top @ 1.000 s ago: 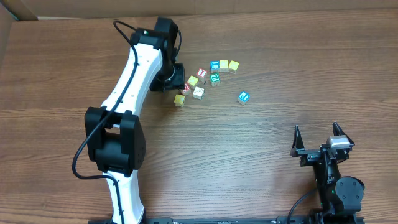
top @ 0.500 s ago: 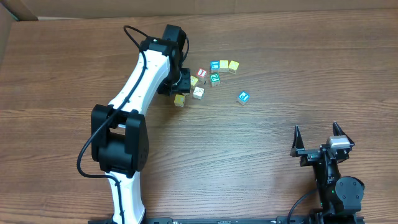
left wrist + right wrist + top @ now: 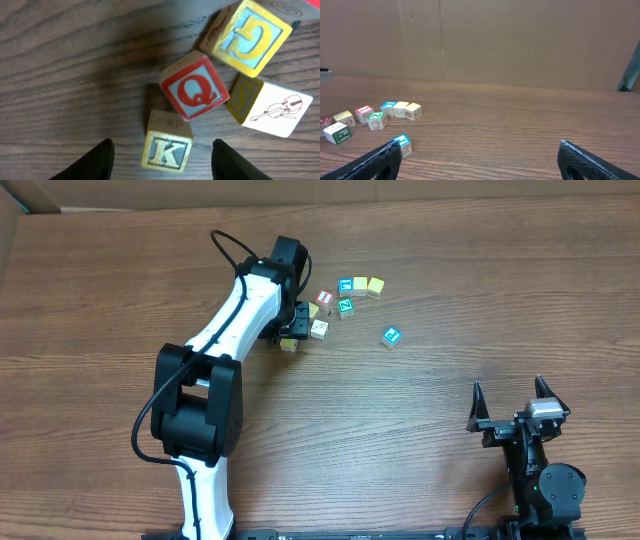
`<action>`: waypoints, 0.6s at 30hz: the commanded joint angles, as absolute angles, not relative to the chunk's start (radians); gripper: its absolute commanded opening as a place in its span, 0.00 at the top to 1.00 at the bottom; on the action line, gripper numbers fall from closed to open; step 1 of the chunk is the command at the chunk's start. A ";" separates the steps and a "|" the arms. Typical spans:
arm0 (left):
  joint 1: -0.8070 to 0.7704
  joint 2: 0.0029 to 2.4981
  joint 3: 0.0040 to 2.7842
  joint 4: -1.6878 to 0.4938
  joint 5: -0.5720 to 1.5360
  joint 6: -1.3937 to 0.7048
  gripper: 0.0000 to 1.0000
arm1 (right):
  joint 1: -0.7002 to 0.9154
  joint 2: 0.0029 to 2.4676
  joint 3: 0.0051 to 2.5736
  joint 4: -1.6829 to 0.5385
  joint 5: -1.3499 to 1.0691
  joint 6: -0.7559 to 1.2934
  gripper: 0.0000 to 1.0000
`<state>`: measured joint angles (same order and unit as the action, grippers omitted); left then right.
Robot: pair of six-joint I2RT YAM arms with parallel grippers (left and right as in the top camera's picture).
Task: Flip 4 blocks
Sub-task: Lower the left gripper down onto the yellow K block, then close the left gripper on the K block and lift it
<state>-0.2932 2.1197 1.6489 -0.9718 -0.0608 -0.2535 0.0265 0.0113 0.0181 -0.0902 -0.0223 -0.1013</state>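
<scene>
My left gripper (image 3: 162,162) is open and straddles a yellow block (image 3: 166,146) with a K on it, with a gap on each side. Beyond that block lie a red-faced Q cube (image 3: 195,91), a yellow G block (image 3: 247,35) and a whitish-cream block (image 3: 272,107) with a violin picture. From overhead, the left gripper (image 3: 291,328) covers part of the yellow block (image 3: 288,344); the cream block (image 3: 319,329), the teal-green block (image 3: 345,306) and the blue-faced block (image 3: 391,336) lie to its right. My right gripper (image 3: 513,402) stands open at the front right, far from them.
More cubes sit in a row behind the cluster: a red one (image 3: 323,297), a blue one (image 3: 346,285) and two yellow ones (image 3: 367,284). A cardboard wall (image 3: 480,40) runs along the far table edge. The left arm (image 3: 225,340) stretches across the table's left half.
My left arm has swung right and a little toward the front, bringing its gripper from beside the cluster to over the yellow K block. The right arm and the blocks have not moved.
</scene>
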 commanded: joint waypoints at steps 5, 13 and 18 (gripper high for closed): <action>-0.295 2.127 1.638 -0.960 -0.026 -0.111 0.45 | 0.021 0.003 0.008 -0.084 -0.024 -0.102 0.00; -0.299 2.127 1.631 -0.958 -0.020 -0.091 0.48 | 0.021 0.003 0.008 -0.084 -0.024 -0.102 0.00; -0.303 2.127 1.582 -0.916 -0.019 -0.090 0.50 | 0.021 0.003 0.008 -0.084 -0.024 -0.102 0.00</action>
